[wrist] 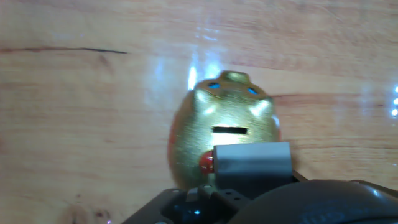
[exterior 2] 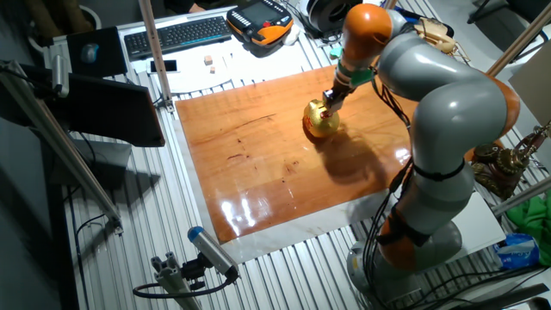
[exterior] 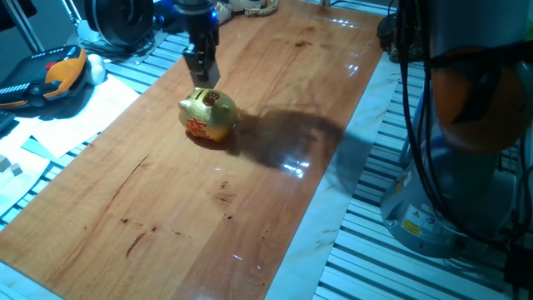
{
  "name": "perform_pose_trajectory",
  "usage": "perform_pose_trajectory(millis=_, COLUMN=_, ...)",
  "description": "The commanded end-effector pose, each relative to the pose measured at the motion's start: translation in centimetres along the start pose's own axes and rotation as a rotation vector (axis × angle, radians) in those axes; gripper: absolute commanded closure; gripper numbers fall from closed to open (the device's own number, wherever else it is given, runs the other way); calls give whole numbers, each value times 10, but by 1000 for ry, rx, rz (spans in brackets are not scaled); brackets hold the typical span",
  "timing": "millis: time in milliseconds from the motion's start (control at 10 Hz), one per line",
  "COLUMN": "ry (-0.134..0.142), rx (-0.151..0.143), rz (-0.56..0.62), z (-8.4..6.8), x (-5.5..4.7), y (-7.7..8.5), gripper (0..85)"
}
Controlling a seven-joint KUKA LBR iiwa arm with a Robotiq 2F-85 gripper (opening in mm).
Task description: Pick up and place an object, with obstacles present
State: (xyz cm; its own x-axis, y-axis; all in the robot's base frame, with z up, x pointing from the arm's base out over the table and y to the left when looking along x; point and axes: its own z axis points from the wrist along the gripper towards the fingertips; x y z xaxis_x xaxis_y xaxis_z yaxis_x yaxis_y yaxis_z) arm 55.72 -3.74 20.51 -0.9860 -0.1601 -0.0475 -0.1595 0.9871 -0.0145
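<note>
Gold piggy bank [exterior: 208, 114] on wooden table [exterior: 166, 208], gripper [exterior: 202, 75] above it.
Gripper hangs at the bank's 12 o'clock in one fixed view, close over its back; hand view shows the coin slot [wrist: 229, 130] just above the grey block at the gripper's tip. Jaw state: cannot tell. Tan cubes seen near the keyboard in one fixed view.

- I am operating in a robotics lab: slotted aluminium-profile bench [exterior 2: 284, 250], teach pendant [exterior 2: 258, 19], keyboard [exterior 2: 176, 34], framing struts [exterior 2: 60, 146], loose cabling [exterior 2: 95, 226].
</note>
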Motion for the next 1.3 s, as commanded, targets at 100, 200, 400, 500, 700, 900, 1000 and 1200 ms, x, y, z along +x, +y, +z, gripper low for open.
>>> perform_pose_trajectory(millis=100, ry=11, rx=5, rz=17, z=1, x=5, y=-10, gripper=850)
perform_pose_trajectory(millis=200, ry=12, rx=1, rz=45, z=5, x=8, y=-16, gripper=850)
perform_pose_trajectory(millis=400, ry=5, rx=-62, rz=83, z=13, x=16, y=-27, gripper=850)
perform_pose_trajectory(millis=500, ry=-12, rx=-81, rz=78, z=14, x=18, y=-30, gripper=850)
perform_pose_trajectory(millis=700, ry=-41, rx=-80, rz=52, z=14, x=18, y=-30, gripper=850)
perform_pose_trajectory(millis=900, ry=-36, rx=-52, rz=10, z=14, x=18, y=-30, gripper=850)
perform_pose_trajectory(millis=1000, ry=-21, rx=-44, rz=15, z=14, x=18, y=-30, gripper=850)
perform_pose_trajectory(millis=1200, ry=14, rx=-58, rz=110, z=14, x=18, y=-30, gripper=850)
